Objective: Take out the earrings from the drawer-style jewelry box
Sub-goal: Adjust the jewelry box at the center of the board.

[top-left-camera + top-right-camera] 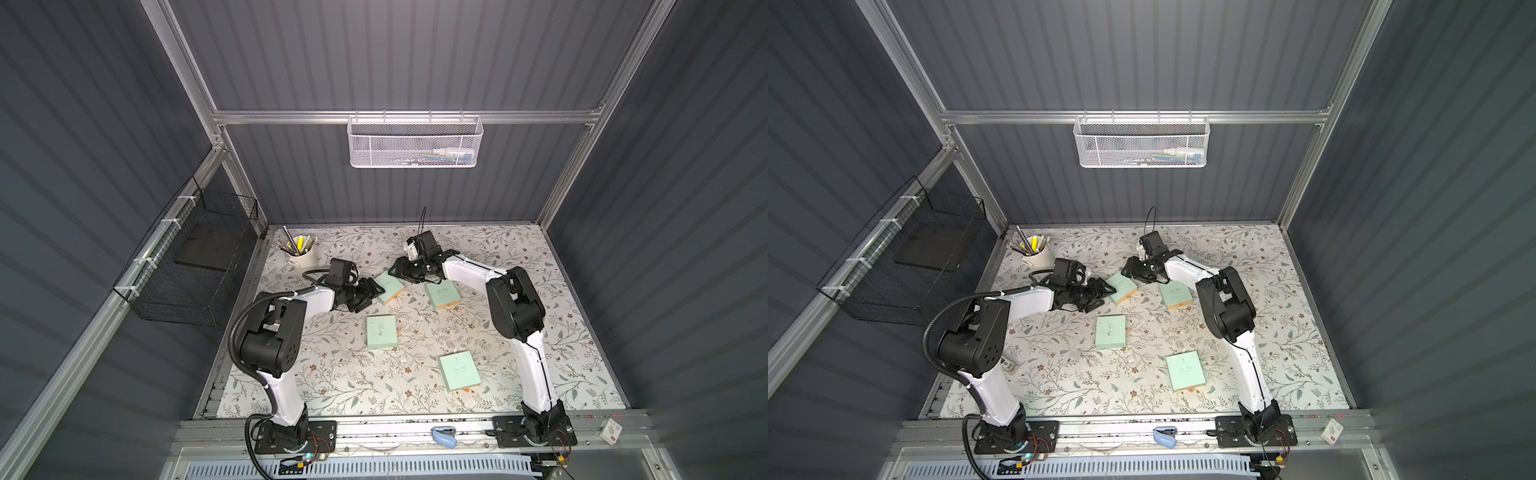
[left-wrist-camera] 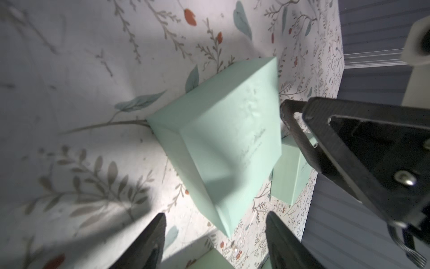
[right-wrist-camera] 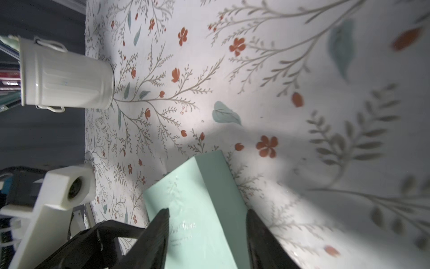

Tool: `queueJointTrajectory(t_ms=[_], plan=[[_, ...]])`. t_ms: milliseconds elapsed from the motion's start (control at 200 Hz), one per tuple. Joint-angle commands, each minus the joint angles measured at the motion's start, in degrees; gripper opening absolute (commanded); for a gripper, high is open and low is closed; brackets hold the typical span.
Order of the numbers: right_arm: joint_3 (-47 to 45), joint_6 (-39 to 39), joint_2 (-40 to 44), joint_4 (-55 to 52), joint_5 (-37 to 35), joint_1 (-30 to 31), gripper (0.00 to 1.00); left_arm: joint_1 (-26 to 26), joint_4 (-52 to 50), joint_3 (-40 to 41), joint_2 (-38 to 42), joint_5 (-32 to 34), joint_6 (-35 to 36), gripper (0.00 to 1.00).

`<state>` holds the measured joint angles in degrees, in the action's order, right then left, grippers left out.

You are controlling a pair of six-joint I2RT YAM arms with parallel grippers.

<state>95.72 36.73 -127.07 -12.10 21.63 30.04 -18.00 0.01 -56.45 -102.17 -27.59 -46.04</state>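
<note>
The left gripper (image 1: 376,288) and right gripper (image 1: 394,272) crowd the far box (image 1: 392,289). Open room lies on the table's (image 1: 573,332) right side.

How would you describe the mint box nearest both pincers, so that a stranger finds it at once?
On the floral table lie four mint boxes. Of the far two, the box is the one nearer the pen cup. Only it lies cornerwise, with the left pincer and right pincer beside it.
</note>
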Motion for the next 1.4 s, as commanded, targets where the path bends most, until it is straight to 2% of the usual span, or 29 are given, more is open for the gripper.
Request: queueJointTrajectory(t_ms=[0, 150, 260, 385, 490, 755, 1396], plan=[[-4.5, 0.4, 8.7, 2.3, -5.3, -0.8, 0.54, 0.3, -4.1, 1.1, 6.1, 2.8, 2.4, 0.70], [-16.2, 0.2, 19.6, 3.7, -5.5, -0.6, 0.54, 0.3, -6.1, -0.2, 9.9, 1.6, 4.3, 0.74], [-25.4, 1.1, 25.0, 5.4, -4.8, 0.4, 0.53, 0.2, -4.6, -2.9, 8.2, -2.0, 4.5, 0.83], [-29.9, 1.0, 26.3, 5.6, -6.0, 3.5, 0.51, 0.0, -1.0, -5.7, 4.0, -5.0, 3.3, 0.93], [-29.4, 1.7, 23.2, 6.5, -5.1, 5.2, 0.49, -0.4, 1.7, -8.2, 0.1, -6.7, 1.3, 0.99], [-23.0, 1.8, 14.2, 7.0, -4.0, 5.9, 0.44, -0.5, 4.9, -11.7, -5.8, -8.3, -1.3, 1.00], [-12.8, -0.8, 4.9, 2.7, -3.0, 4.8, 0.34, -0.5, 5.4, -11.8, -7.4, -8.8, -2.4, 1.00]])
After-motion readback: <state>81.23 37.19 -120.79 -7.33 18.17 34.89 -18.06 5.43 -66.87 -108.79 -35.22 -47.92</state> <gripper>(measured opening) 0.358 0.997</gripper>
